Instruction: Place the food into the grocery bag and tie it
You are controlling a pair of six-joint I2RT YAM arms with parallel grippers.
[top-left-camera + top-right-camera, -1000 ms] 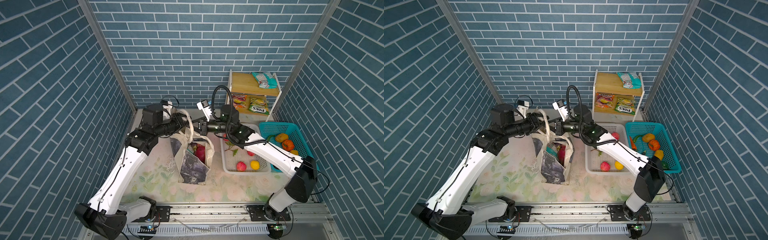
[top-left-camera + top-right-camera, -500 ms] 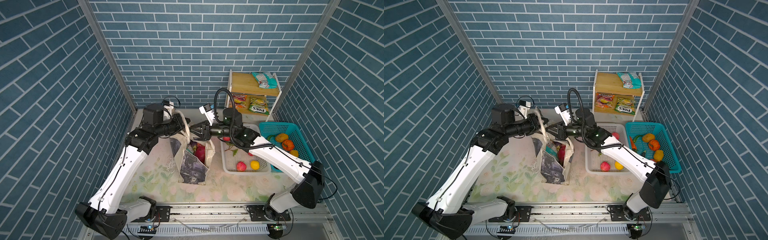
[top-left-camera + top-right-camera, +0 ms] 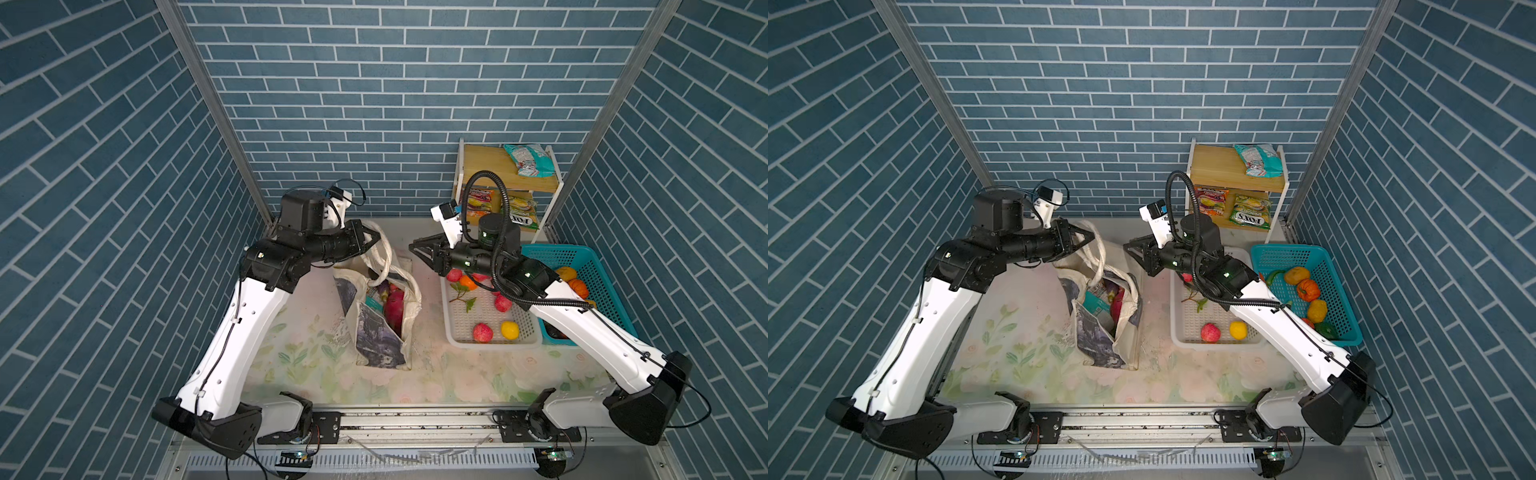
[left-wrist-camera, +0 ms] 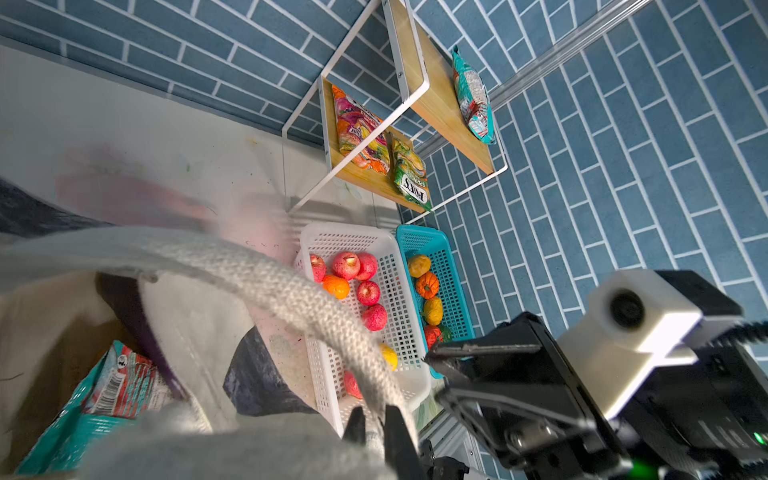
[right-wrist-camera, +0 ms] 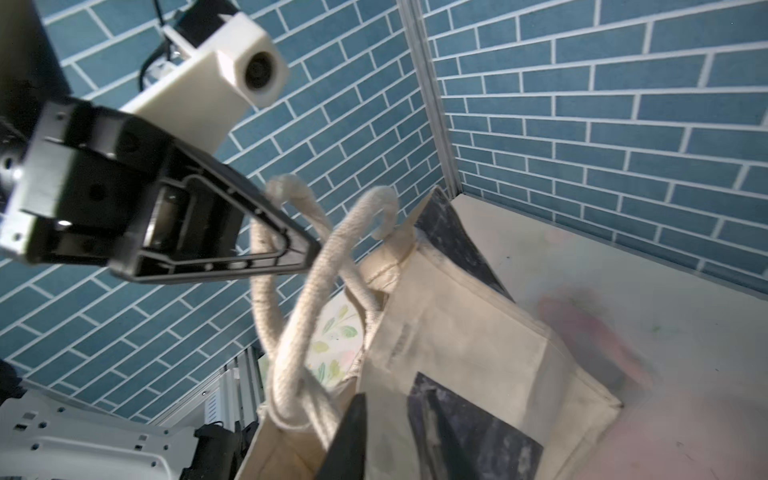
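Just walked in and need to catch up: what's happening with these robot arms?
The left claw pinches a cream handle of the grocery bag, which stands open with a dragon fruit and snack packet inside. The right claw hovers beside the bag, empty. Apples sit in the white basket.

the stereo head is looking steeply down from high above the front rail toward the back wall, from afar. both top views are taking in the whole cell, both arms and the grocery bag (image 3: 380,332) (image 3: 1096,345). the left wrist camera is sitting close over the bag handle (image 4: 299,299), facing across to the white basket (image 4: 395,291), the shelf (image 4: 436,108) and the right gripper (image 4: 435,376). the right wrist camera is facing the opposite way, close to the bag handle (image 5: 311,291) and the left gripper (image 5: 311,259). both wrist views are sharing the handle and the bag's upper edge.
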